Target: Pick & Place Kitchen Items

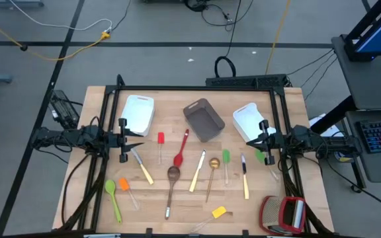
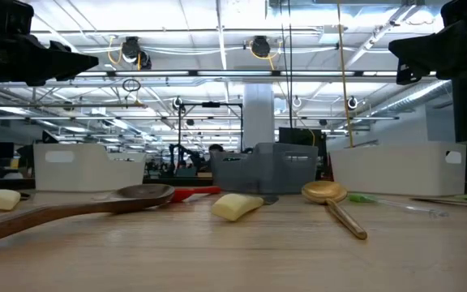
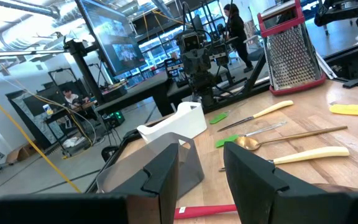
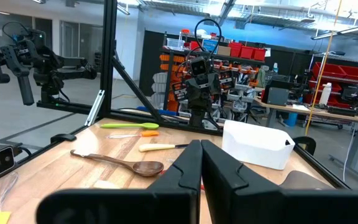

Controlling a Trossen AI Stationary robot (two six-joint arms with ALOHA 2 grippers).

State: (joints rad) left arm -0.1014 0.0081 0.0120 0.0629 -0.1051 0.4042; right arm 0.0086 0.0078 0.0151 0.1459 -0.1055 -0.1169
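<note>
Wooden table, pale boards, with the kitchen items spread loose over its near half: red spoon, brown wooden spoon, gold spoon, green spatula, orange spatula, pale-handled knife, small yellow piece. Laid flat and mostly apart, probably to give room for a grasp on each. Behind them two white bins and a grey bin, open side up, likely ready to receive. Left gripper raised over the left side, fingers apart, holding nothing. Right gripper raised over the right side, fingers pressed together, also empty. Nothing yet picked, seemingly. Red-and-silver grater at the near right corner, out of the way.
</note>
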